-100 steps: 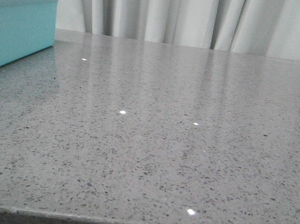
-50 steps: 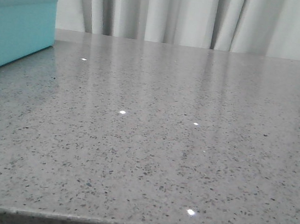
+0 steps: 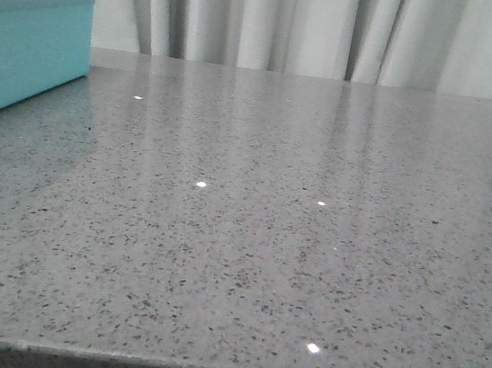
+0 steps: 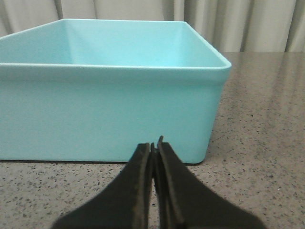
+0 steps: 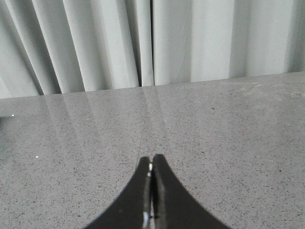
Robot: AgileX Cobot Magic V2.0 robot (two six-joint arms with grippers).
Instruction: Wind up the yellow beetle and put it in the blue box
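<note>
Across the last second of front views I saw nothing change: the grey speckled table (image 3: 292,245) lay the same, and the blue box (image 3: 28,46) kept its place at about ten o'clock on it, cut off by the frame edge. Neither arm entered that view. On the left wrist camera, the left gripper (image 4: 154,145) was clenched on nothing, fingertips pressed together, just short of the box's near wall; the box was open-topped and what I could see of its inside looked empty. The right gripper (image 5: 151,164) was likewise clenched and empty, low over bare table facing the curtain (image 5: 143,43). I could not find the yellow beetle in any view. I judged the task unstarted: the toy had to be located before any winding.
</note>
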